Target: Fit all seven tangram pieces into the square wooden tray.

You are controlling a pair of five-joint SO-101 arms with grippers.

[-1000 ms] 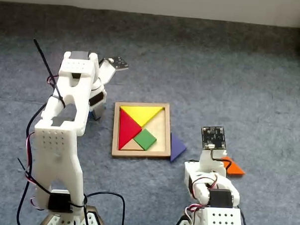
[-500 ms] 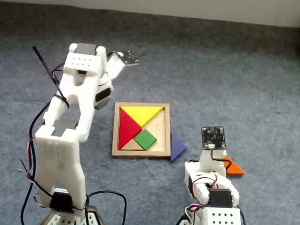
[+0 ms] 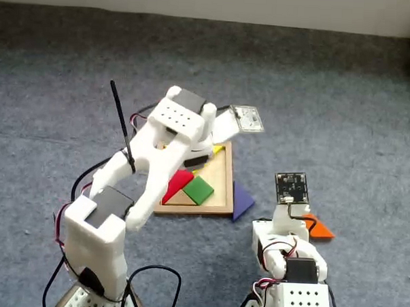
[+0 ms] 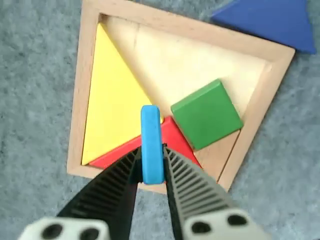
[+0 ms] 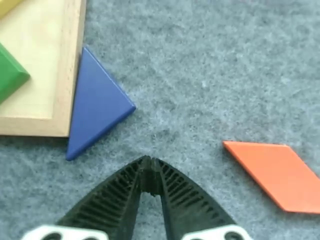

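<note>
The square wooden tray [image 3: 226,188] [image 4: 277,65] lies mid-table with a yellow triangle [image 4: 112,105], a red triangle [image 3: 176,185] [image 4: 175,142] and a green square [image 3: 199,190] [image 4: 207,114] inside. My left gripper [image 4: 151,162] hangs above the tray, shut on a light blue piece [image 4: 151,142] held on edge. A dark blue triangle [image 3: 242,200] [image 5: 95,102] leans against the tray's right side. An orange parallelogram [image 3: 319,228] [image 5: 275,172] lies further right. My right gripper [image 5: 149,182] is shut, empty, over the carpet between those two pieces.
Grey carpet [image 3: 316,104] covers the table, with free room behind and to the right of the tray. The left arm [image 3: 157,165] stretches across the tray's left half in the high view. The right arm's base [image 3: 288,279] sits near the front edge.
The left arm has swung from the tray's left side to over the tray, carrying the light blue piece. The right arm has stayed still.
</note>
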